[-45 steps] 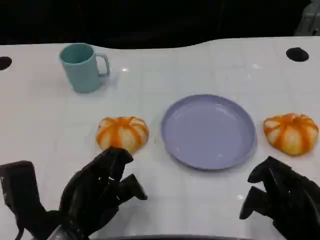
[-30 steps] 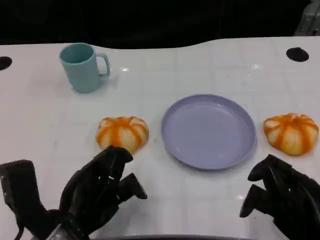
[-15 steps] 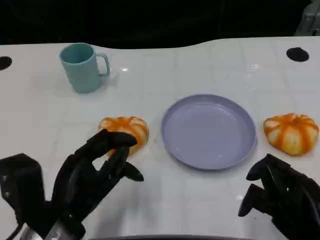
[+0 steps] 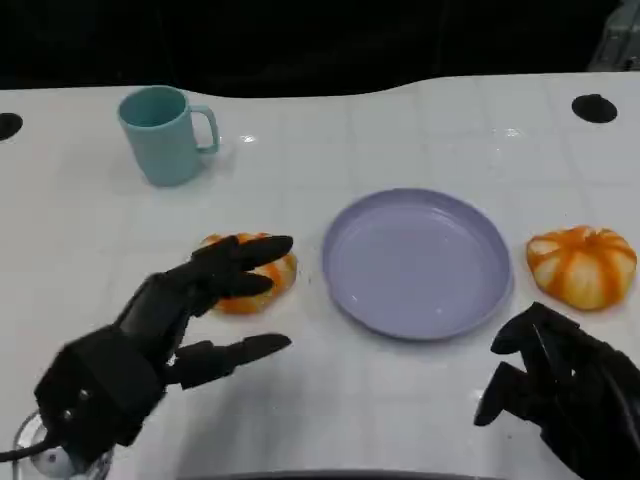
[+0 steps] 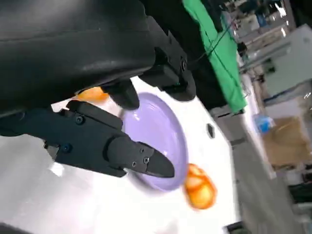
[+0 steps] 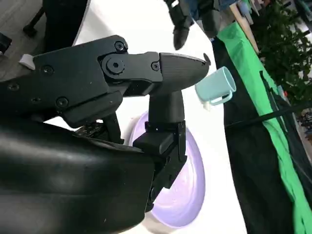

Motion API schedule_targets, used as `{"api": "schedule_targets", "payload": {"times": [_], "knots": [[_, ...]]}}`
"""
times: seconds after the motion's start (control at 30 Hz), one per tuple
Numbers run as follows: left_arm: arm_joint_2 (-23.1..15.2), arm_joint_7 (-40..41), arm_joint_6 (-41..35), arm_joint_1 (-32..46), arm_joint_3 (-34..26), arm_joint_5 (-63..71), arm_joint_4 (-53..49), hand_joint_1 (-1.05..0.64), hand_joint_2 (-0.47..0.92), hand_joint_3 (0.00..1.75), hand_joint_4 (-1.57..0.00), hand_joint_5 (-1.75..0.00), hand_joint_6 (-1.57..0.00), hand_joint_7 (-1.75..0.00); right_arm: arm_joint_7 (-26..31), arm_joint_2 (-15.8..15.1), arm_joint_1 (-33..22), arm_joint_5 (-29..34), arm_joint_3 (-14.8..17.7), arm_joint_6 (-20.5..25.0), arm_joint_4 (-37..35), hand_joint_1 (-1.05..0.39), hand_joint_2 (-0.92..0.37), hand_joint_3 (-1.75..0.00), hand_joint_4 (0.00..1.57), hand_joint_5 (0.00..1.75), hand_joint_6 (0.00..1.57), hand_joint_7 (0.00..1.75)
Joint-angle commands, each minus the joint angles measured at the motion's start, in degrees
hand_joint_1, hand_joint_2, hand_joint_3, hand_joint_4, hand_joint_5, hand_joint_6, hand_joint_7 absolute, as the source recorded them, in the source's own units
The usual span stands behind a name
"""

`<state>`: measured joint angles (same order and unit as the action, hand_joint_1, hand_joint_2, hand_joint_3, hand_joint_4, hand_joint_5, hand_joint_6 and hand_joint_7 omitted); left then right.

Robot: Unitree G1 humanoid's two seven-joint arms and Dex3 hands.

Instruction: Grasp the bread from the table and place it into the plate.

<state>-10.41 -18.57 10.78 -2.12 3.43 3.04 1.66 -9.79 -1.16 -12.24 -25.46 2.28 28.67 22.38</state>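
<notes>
Black left hand (image 4: 170, 320), spread and empty above the left bread (image 4: 252, 272), should settle squarely before closing.

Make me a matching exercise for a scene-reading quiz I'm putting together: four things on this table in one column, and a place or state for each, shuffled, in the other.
Things:
1. mug
2. plate
3. left bread
4. right bread

Places or states:
A. lies under the left hand's spread fingers
B. bare, in the middle of the table
C. stands upright at the far left
D. lies alone, right of the plate

Pairs: 1-C, 2-B, 3-A, 4-D
</notes>
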Motion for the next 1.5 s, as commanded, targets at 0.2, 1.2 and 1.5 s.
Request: {"api": "schedule_targets", "payload": {"times": [0.2, 1.2, 1.5], "knots": [[-9.38, 7.28, 7.85, -5.42, 2.83, 20.98, -2.16, -0.38, 0.81, 0.00, 0.00, -0.32, -0.24, -0.01, -0.44, -0.35, -0.05, -1.36, 1.00, 0.24, 0.37, -0.43, -0.92, -0.40, 0.67, 1.75, 0.54, 1.60], [-7.34, 14.52, -6.24, -31.85, 21.32, 46.38, -35.71, -0.36, 0.80, 0.00, -0.02, -0.27, -0.25, 0.00, -0.05, -0.58, -0.86, -1.19, 0.84, 1.18, 1.90, -0.42, -0.92, -0.42, 0.66, 1.75, 0.52, 1.61], [-2.56, 20.54, -6.41, -40.99, 25.25, 45.24, -55.29, -0.38, 0.81, 0.00, -0.03, -0.25, -0.23, 0.00, -1.07, -0.96, -1.44, -1.30, 0.97, 0.66, 1.88, -0.44, -0.92, -0.43, 0.68, 1.75, 0.53, 1.60]]}}
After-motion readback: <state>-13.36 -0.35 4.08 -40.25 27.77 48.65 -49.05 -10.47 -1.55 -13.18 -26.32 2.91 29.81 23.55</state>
